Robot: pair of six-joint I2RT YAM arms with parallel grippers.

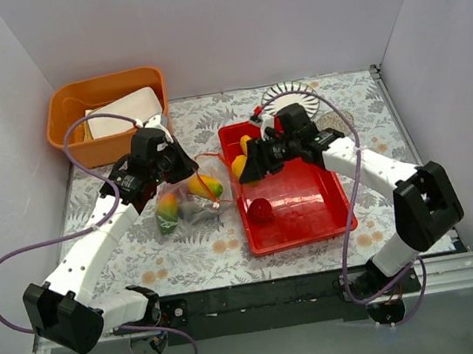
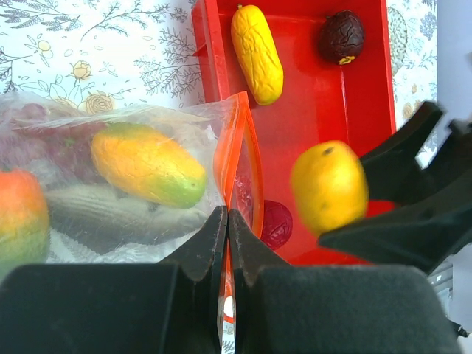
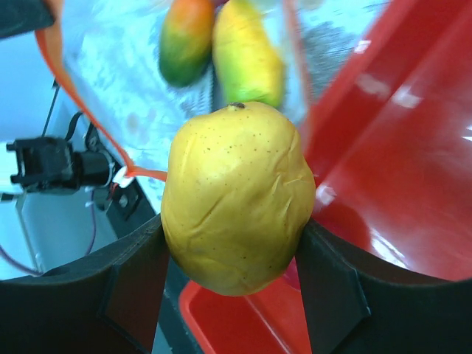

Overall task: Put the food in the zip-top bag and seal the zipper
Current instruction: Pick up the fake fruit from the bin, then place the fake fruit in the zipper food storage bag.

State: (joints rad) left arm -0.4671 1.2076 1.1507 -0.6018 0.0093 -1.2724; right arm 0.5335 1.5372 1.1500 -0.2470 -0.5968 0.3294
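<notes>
While the left gripper (image 2: 227, 221) has its black jaws pinched fully together on the thin orange-red zipper strip (image 2: 254, 166), propping up one lip of the mouth, the right gripper (image 3: 234, 251) stands wide with both fingers pressed against a plump yellow toy mango (image 3: 236, 195). That is a firm hold, with the fruit carried clear of everything below. Moving outward, it hangs over the 10 o'clock edge of the glossy red rectangular plastic tray (image 1: 333, 207). The clear crinkly zip-top bag (image 2: 74, 118) lies on the floral tablecloth (image 1: 212, 251) at the tray's 9 o'clock, its mouth facing 3 o'clock, straight at the fruit. Already inside are a yellow-orange-green mango (image 2: 147, 164), a second one (image 2: 18, 221) and a grey fish-like piece (image 2: 110, 217). Waiting in the tray are a yellow corn cob (image 2: 257, 53) at 12 o'clock in the left wrist view, a dark plum (image 2: 341, 37) at 1 o'clock, and a red apple (image 1: 260, 210) toward the tray's 8 o'clock. This looks like the loading step, roughly midway, with sealing not yet begun. The next move calls for a short carry toward 9 o'clock, threading the fat fruit between the lips. The gap looks tight, so letting go should wait until the fruit is past the strip, or it may shove the bag away.
</notes>
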